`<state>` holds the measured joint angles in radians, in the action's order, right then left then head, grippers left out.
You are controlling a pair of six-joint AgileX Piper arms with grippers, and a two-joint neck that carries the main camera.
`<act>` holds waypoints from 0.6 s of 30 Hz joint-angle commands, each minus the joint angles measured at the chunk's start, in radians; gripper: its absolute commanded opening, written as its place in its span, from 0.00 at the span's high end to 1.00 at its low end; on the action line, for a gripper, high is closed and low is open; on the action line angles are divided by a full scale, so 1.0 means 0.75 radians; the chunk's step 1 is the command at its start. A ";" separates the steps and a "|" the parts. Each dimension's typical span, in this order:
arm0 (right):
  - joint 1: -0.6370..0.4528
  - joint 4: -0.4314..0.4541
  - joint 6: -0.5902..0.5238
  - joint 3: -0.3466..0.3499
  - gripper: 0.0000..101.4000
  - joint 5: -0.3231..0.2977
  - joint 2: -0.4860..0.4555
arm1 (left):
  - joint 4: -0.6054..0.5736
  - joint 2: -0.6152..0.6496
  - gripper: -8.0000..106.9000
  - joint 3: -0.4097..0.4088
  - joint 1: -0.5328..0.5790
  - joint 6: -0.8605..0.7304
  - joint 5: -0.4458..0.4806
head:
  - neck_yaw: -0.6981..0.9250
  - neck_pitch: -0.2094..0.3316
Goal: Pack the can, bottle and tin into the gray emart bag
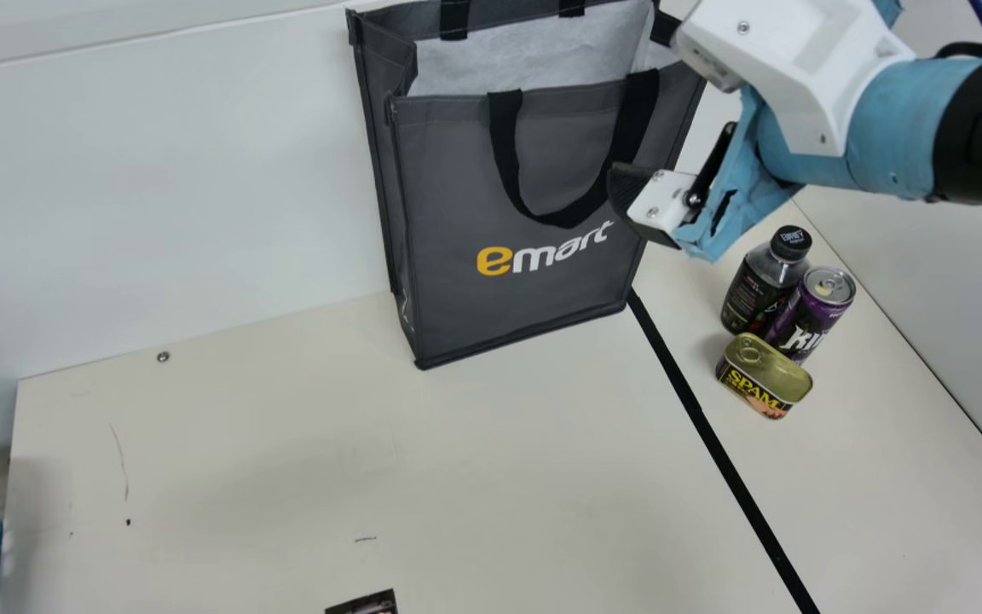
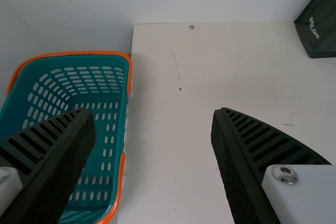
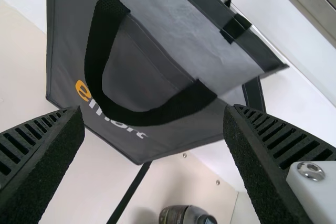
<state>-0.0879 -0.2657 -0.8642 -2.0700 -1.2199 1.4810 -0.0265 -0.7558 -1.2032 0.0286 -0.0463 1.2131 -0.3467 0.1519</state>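
Right tool (image 3: pixel 153 110): fingers apart, unladen, over the front of the gray bag (image 1: pixel 448 188). Bottle (image 1: pixel 747 294), can (image 1: pixel 801 314) and tin (image 1: pixel 762 375) cluster on the bench (image 1: pixel 474 460), below and rightward of it in the main view. Our right arm is nearer; we judge it should swing outward, then descend.

The right arm (image 1: pixel 892 119) has a white cover (image 1: pixel 806 64) with little round screws (image 1: pixel 743 27), blue wrap (image 1: pixel 917 128) and black parts (image 1: pixel 981 132). Its fingers (image 3: pixel 260 169) are black with ridges.

Teal basket (image 2: pixel 122 124), black stripe (image 1: pixel 736 477).
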 commanded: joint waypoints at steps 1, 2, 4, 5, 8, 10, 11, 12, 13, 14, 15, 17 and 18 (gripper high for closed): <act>0.005 -0.011 -0.031 -0.013 0.10 0.000 0.018 | 0.000 0.000 0.15 0.000 0.000 0.000 0.000 | -0.003 0.030; 0.008 -0.018 -0.047 -0.022 0.10 0.000 0.029 | 0.000 0.000 0.15 0.000 0.000 0.000 0.000 | -0.003 0.030; 0.013 -0.030 -0.075 -0.039 0.10 0.000 0.050 | 0.000 0.000 0.15 0.000 0.000 0.000 0.000 | -0.003 0.030; 0.016 -0.036 -0.089 -0.047 0.10 0.000 0.061 | 0.000 0.000 0.15 0.000 0.000 0.000 0.000 | -0.003 0.030; 0.023 -0.051 -0.130 -0.078 0.10 0.000 0.096 | 0.000 0.000 0.15 0.000 0.000 0.000 0.000 | -0.003 0.030; 0.028 -0.061 -0.158 -0.100 0.10 0.000 0.122 | 0.000 0.000 0.15 0.000 0.000 0.000 0.000 | -0.003 0.030; 0.030 -0.067 -0.173 -0.110 0.10 0.000 0.134 | 0.000 0.000 0.15 0.000 0.000 0.000 0.000 | -0.003 0.030; 0.032 -0.074 -0.189 -0.120 0.10 0.000 0.147 | 0.000 0.000 0.15 0.000 0.000 0.000 0.000 | -0.003 0.030; 0.033 -0.080 -0.204 -0.130 0.10 0.000 0.159 | 0.000 0.000 0.15 0.000 0.000 0.000 0.000 | -0.003 0.030; 0.033 -0.085 -0.219 -0.139 0.10 0.000 0.172 | 0.000 0.000 0.15 0.000 0.000 0.000 0.000 | -0.003 0.030; 0.034 -0.092 -0.234 -0.149 0.10 0.000 0.185 | 0.000 0.000 0.15 0.000 0.000 0.000 0.000 | -0.003 0.030; 0.035 -0.103 -0.262 -0.168 0.10 0.000 0.211 | 0.000 0.000 0.15 0.000 0.000 0.000 0.000 | -0.003 0.030; 0.035 -0.109 -0.276 -0.179 0.10 0.000 0.225 | 0.000 0.000 0.15 0.000 0.000 0.000 0.000 | -0.003 0.030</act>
<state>-0.0624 -0.3439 -1.0582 -2.1971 -1.2198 1.6385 -0.0265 -0.7558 -1.2032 0.0286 -0.0463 1.2131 -0.3482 0.1519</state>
